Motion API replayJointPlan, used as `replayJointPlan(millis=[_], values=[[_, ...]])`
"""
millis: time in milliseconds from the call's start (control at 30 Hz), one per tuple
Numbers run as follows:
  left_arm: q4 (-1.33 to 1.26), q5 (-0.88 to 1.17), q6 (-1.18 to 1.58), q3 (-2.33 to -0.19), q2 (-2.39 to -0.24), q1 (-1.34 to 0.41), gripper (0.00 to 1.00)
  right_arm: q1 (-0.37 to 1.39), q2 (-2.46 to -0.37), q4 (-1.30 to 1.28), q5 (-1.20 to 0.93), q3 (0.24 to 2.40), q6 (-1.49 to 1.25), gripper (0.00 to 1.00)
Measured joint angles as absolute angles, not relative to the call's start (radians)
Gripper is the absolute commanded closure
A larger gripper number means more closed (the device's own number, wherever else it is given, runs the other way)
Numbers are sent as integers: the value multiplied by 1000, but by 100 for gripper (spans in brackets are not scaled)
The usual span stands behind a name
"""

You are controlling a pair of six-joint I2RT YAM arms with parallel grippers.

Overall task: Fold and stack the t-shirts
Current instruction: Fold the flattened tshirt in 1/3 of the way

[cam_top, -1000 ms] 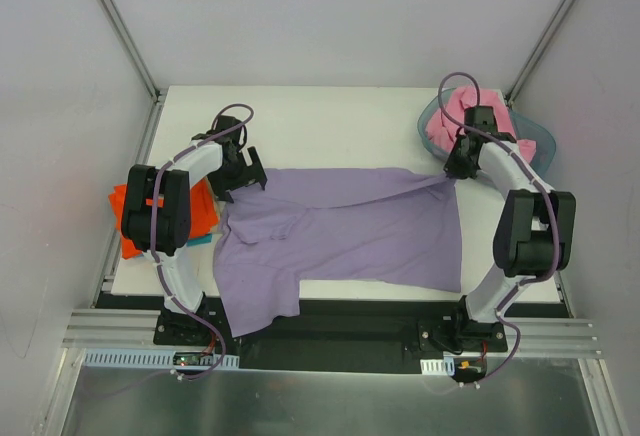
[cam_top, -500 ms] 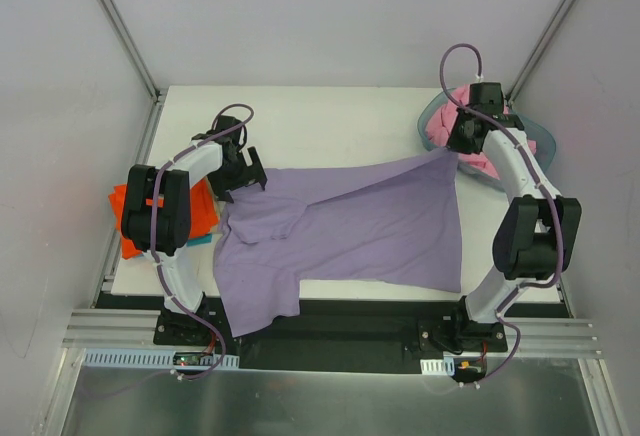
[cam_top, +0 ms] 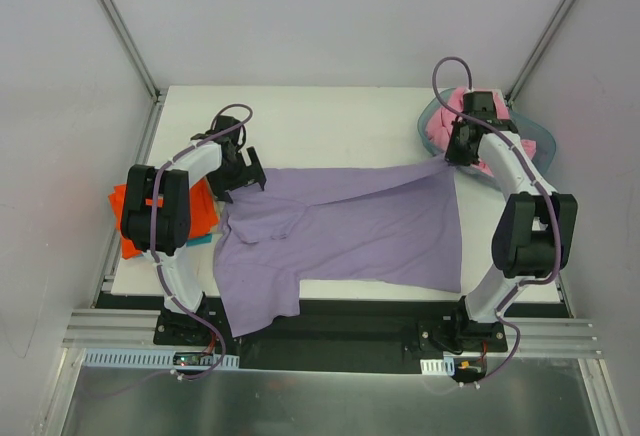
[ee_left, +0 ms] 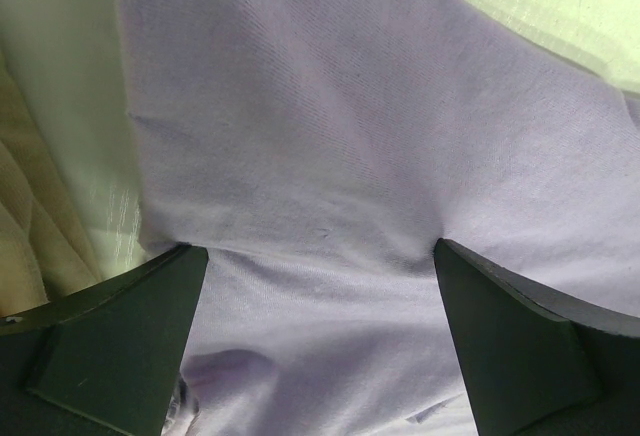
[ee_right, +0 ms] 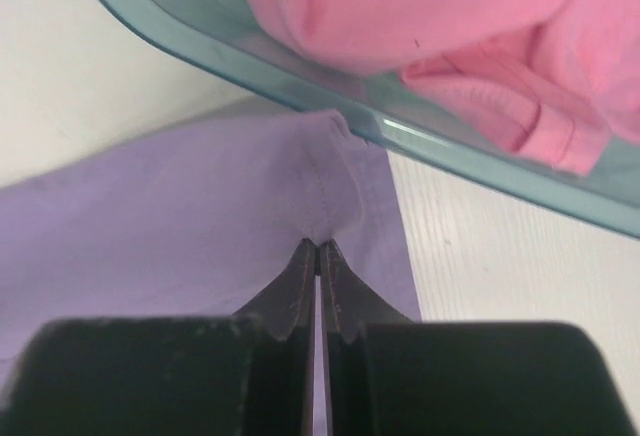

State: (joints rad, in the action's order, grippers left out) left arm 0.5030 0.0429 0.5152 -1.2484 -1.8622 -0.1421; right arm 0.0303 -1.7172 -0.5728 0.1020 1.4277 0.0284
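Spreading the lavender t-shirt (cam_top: 350, 226): right gripper (ee_right: 318, 248) clamps a hem corner at its tip, left gripper (ee_left: 318, 251) gapes, seemingly pinning cloth beneath; next, probably lay it flat.

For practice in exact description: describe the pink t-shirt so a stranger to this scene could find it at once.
On the white table, look to the far right corner, where a grey-blue plastic basket sits. The pink t-shirt lies crumpled inside it, the only shirt in a container.
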Motion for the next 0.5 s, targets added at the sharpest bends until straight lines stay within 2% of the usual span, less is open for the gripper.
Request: replayJointPlan(millis=[500], values=[[511, 22, 515, -1248, -1863, -142, 2, 28, -1716, -688, 208, 1327, -15, 95]])
